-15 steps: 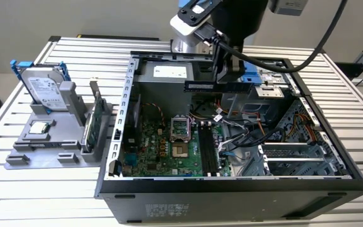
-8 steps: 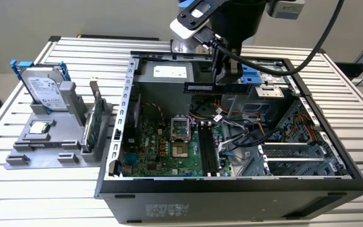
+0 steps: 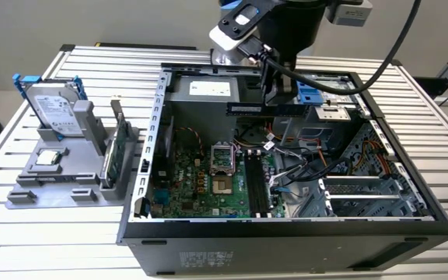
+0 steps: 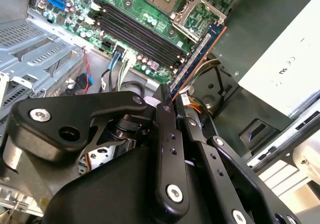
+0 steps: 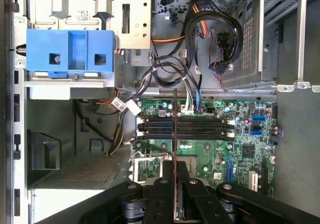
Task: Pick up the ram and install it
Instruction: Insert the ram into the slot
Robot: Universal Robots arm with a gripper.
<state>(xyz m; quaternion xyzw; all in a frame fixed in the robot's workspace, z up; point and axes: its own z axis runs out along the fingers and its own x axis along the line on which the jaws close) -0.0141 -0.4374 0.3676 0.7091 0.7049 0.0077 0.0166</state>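
Clamping the ram (image 3: 247, 108) between narrowly set fingers (image 5: 165, 184), the gripper (image 3: 280, 99) hangs over the open case (image 3: 286, 230), inside its rim and towards its rear wall. In both wrist views the stick is seen edge-on, rising out of the gripper (image 5: 175, 166) (image 4: 172, 101) as a thin line (image 5: 175, 129) or a blue-green strip (image 4: 200, 49).

- **Ram:** held level in the air inside the case opening, apart from the board below. Its length runs across the memory slots (image 5: 210, 126) rather than along them.
- **Case floor:** the green motherboard (image 3: 200, 192) lies flat, with the dark parallel memory slots (image 3: 255, 186) (image 4: 135, 31) beside the metal-framed processor socket (image 3: 219, 160) (image 5: 150, 166).
- **Wiring:** a bundle of black, orange and white cables (image 5: 170, 69) loops over the board's edge inside the case.
- **Rear of the case:** a blue bracket (image 5: 70, 51) (image 3: 308, 93) and a boxed power supply with a pale label (image 3: 208, 87) (image 4: 285, 59) sit against the back wall.
- **Outside the case, on the exterior view's left:** a grey holder (image 3: 21, 195) carries an upright hard drive (image 3: 56, 111), a small square processor chip (image 3: 49, 157) and an upright green card (image 3: 111, 157).
- **Support:** case and holder stand on a slatted white table (image 3: 21, 239).
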